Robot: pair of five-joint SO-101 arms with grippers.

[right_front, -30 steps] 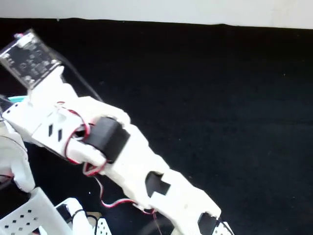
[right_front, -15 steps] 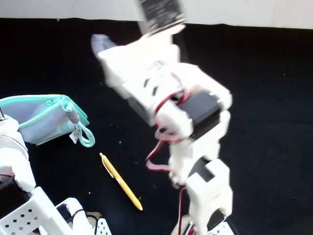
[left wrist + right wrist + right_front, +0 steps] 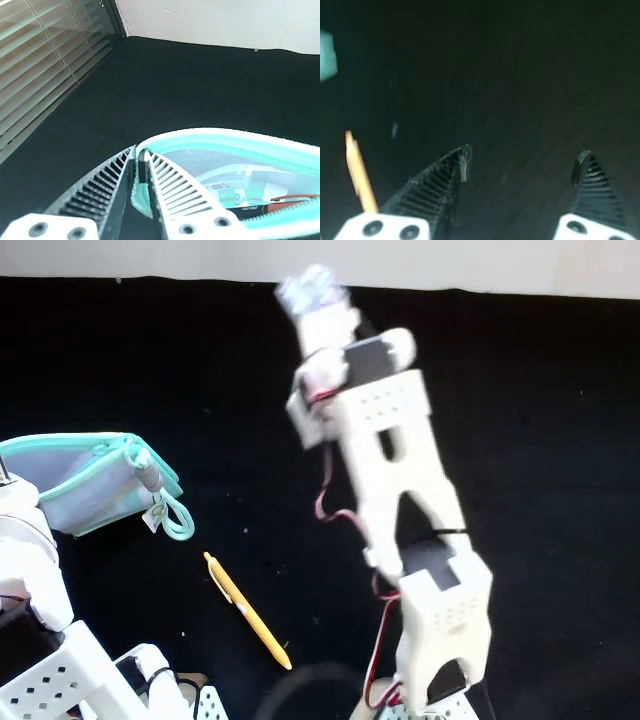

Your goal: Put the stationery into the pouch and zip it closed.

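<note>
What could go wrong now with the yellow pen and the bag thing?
The thin yellow pen lies flat on the black table, off to one side of the open right gripper, so a grab might miss or roll it away. The left gripper pinches just the rim of the teal-edged fabric pouch; if that slips, the mouth could sag shut before the pen goes in.

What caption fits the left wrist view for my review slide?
Left gripper pinches the teal rim of the open pouch on the black table, a pen already inside.
</note>
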